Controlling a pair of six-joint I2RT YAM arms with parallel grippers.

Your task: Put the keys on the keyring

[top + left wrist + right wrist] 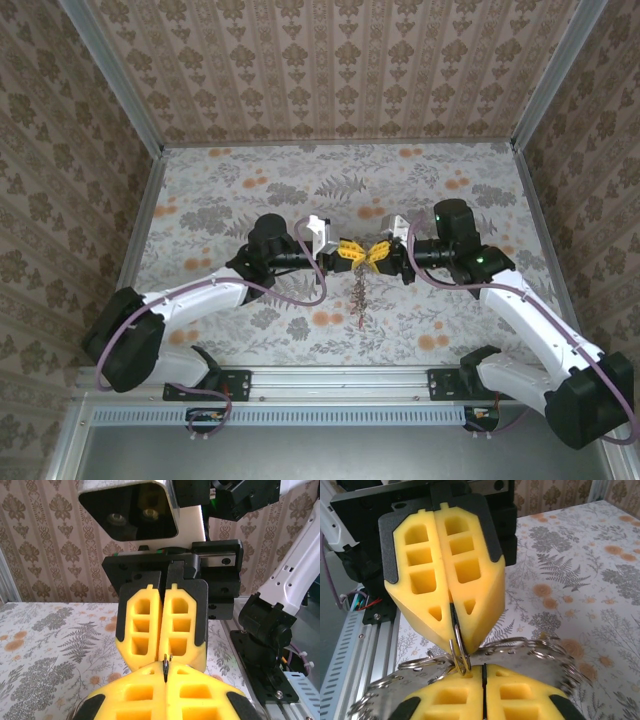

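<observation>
I see one flower-patterned table [250, 180] walled in by patterned panels. Two white and black arms reach over it, the left arm [200, 295] and the right arm [530, 320], and they meet near the middle.

There are two grippers with yellow fingers. From above, the left gripper [358, 252] and the right gripper [373, 256] point at each other, tip to tip, raised off the table.

Below their tips hangs one bunch of keys [358, 295], trailing toward the near edge. It is too small from above for me to count. The right wrist camera shows what the overhead one does not. Flat silver pieces edged with many small rings fan across just behind my right fingers. I still cannot count single keys.

That camera also shows one keyring [460, 655], a thin wire loop seen nearly edge on. The left jaws are pressed together on its upper part. The right jaws stand together with only a hairline seam. The loop's lower end meets that seam, but I cannot tell whether it is pinched there.

The left wrist camera shows only a dark sliver of metal where the four fingertips meet.
</observation>
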